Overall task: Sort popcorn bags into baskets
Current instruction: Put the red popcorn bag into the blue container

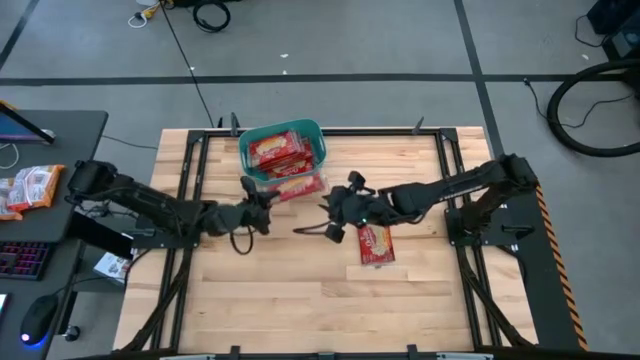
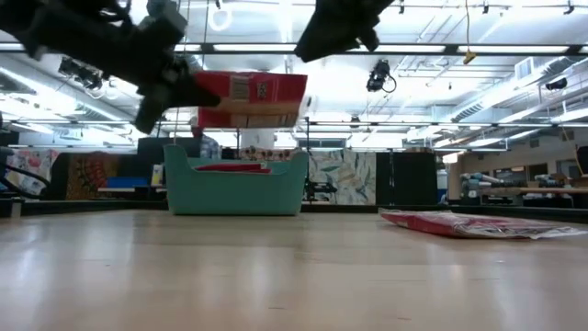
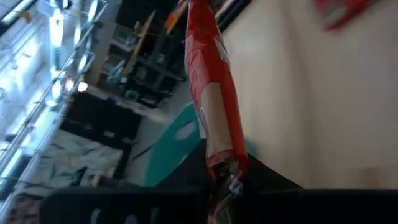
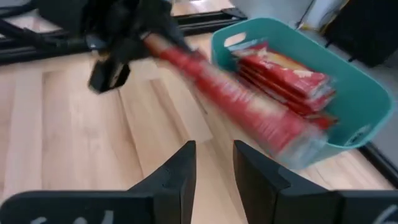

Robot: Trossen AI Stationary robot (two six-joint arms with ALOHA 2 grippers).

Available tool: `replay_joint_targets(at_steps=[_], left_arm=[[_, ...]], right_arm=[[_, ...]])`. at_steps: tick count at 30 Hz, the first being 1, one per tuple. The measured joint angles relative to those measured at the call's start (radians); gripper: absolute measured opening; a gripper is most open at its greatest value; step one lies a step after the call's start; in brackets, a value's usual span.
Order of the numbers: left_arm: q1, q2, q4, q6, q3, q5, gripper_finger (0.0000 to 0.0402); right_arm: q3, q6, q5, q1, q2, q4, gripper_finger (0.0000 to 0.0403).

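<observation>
Left gripper (image 1: 262, 197) clamps a popcorn bag (image 1: 298, 187) beside the teal basket (image 1: 281, 132).
Right gripper (image 4: 211, 163) hangs nearby, fingers apart, holding nothing.

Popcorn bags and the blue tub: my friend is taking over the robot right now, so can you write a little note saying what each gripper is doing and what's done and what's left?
Left gripper: shut on one flat red popcorn bag, held in the air just beside the teal-blue plastic tub, not yet over it.
Right gripper: fingers open, empty, near the table's middle, facing the tub.
Done: several red bags already lie inside the tub.
Left: drop the held bag in, then fetch the red bag lying flat on the wooden table under the right arm.
</observation>
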Motion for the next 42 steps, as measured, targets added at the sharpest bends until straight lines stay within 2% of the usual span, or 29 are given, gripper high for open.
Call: replay_joint_targets(at_steps=[3, 9, 12, 22, 27, 31, 36, 40, 42], left_arm=[[0.090, -0.036, 0.001, 0.044, 0.004, 0.041, 0.0033], [0.321, -0.075, -0.006, 0.053, 0.004, 0.224, 0.0033], [0.420, -0.075, -0.028, 0.078, 0.004, 0.277, 0.0033], [0.638, -0.075, -0.057, 0.060, 0.005, 0.463, 0.0034], [0.687, -0.075, -0.080, -0.007, 0.005, 0.473, 0.0049], [0.692, -0.075, -0.094, -0.036, 0.005, 0.509, 0.0100], [0.692, -0.075, -0.102, -0.114, 0.005, 0.507, 0.0161], [0.692, -0.075, -0.106, -0.203, 0.005, 0.452, 0.0171], [0.692, -0.075, -0.108, -0.262, 0.005, 0.388, 0.0167]], right_arm=[[-0.021, 0.001, 0.034, 0.022, -0.004, -0.007, 0.0110], [-0.053, 0.036, 0.033, 0.034, -0.001, 0.003, 0.0110], [-0.064, 0.052, 0.033, 0.038, -0.001, 0.006, 0.0110], [-0.087, 0.061, 0.030, 0.038, 0.000, 0.033, 0.0110], [-0.087, 0.055, 0.029, 0.039, 0.000, 0.051, 0.0110], [-0.087, 0.054, 0.029, 0.039, 0.000, 0.052, 0.0110], [-0.087, 0.054, 0.029, 0.039, 0.000, 0.056, 0.0110], [-0.087, 0.056, 0.019, 0.039, 0.000, 0.055, 0.0110], [-0.087, 0.060, 0.008, 0.039, 0.000, 0.056, 0.0110]])
